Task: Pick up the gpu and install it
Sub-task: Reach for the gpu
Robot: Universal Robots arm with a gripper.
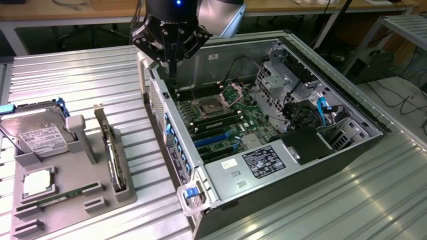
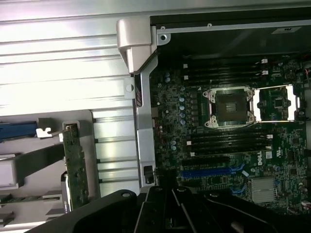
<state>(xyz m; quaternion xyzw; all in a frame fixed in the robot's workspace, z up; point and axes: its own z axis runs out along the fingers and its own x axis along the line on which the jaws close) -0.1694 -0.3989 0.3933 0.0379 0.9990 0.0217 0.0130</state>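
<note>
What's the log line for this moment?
gripper: shut, empty | where: above case edge | gpu: on edge in tray, not picked | install: not done

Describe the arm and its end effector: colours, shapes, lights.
The arm is a rounded, silver-grey tube. The end effector is all black, with a round body that carries a small blue light. Several jointed, angular fingers taper towards their tips. From the wrist view they look like glossy black links.
</note>
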